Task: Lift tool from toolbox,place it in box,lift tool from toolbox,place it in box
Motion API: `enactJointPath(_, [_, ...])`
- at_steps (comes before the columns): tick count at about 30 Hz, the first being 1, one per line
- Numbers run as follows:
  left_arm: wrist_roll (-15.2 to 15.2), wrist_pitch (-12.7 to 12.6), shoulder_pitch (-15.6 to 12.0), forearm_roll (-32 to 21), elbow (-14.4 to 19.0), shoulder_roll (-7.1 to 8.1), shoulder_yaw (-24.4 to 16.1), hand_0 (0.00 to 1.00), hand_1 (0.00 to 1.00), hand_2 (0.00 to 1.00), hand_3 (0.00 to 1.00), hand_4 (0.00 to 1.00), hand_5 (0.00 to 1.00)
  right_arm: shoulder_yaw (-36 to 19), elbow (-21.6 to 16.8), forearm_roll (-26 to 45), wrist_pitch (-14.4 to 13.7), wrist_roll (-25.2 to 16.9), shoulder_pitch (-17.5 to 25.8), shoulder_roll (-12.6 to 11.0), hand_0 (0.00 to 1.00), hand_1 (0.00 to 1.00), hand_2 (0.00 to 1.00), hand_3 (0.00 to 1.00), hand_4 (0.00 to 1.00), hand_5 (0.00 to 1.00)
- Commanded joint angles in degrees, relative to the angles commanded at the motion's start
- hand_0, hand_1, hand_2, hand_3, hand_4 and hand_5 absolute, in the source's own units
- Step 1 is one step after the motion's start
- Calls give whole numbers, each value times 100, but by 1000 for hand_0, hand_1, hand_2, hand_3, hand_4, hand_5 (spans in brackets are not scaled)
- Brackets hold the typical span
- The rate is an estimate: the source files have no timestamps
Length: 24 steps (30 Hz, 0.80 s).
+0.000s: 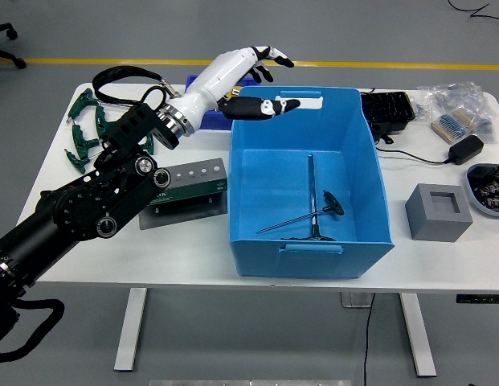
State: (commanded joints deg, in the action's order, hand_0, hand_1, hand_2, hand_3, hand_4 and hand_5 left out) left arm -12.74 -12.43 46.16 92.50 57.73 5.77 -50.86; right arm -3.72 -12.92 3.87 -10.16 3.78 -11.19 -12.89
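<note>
The left hand [247,74] hovers above the blue box's [370,173] far left corner, fingers [273,105] spread and empty. Two green-handled T-handle hex keys [313,211] lie crossed inside the box.

Table [442,269]: white, carrying all I see before me.
Grey block [439,211]: hollow-topped, to my right of the big bin.
Black adapter [464,149]: far right, cable trailing left.
Plastic bags [451,108]: heaped at the far right corner.
Black tray [387,111]: behind the bin's right corner.
Floor line [394,64]: yellow stripe beyond the table.
</note>
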Motion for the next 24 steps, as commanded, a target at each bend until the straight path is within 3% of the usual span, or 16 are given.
enactJointPath(3, [61,-49,-261,-390,168,11,-403,500,597,760,716,897,608,-1,3,-13,-2,-1,6,11,723,689,731,586,822,724])
enactJointPath(4, [93,-74,-378,-582,235,0,-558,588,634,769,724,893,612,4,4,-4,-4,-5,9,16,721,689,731,585,822,723])
enactJointPath(9, [236,-308,-947,-1757,558,-66,-1301,588,634,769,724,893,612,48,5,84,-8,-35,2,26,721,689,731,585,822,723])
enactJointPath(10, [250,-345,-1024,-1980,602,-70,-1410,723,734,817,744,889,633,53,7,99,-11,-39,-1,28,721,690,731,585,821,723])
enactJointPath(14, [291,-467,-1432,-2949,872,-110,-1960,723,734,817,744,889,633,79,7,156,-13,-57,-6,32,721,690,731,585,821,723])
enactJointPath(16, [387,-391,-1627,-3433,998,-120,-2193,776,779,846,765,885,691,82,10,163,-17,-62,3,40,720,689,731,584,820,724])
enactJointPath(21, [641,-41,-2018,-4656,1169,-100,-2544,776,779,846,765,885,691,61,13,122,-20,-55,38,55,720,689,731,584,820,724])
enactJointPath(24, [787,79,-2195,-5176,1192,-198,-2779,771,750,855,791,895,717,49,17,101,-23,-50,63,73,720,689,731,584,819,725])
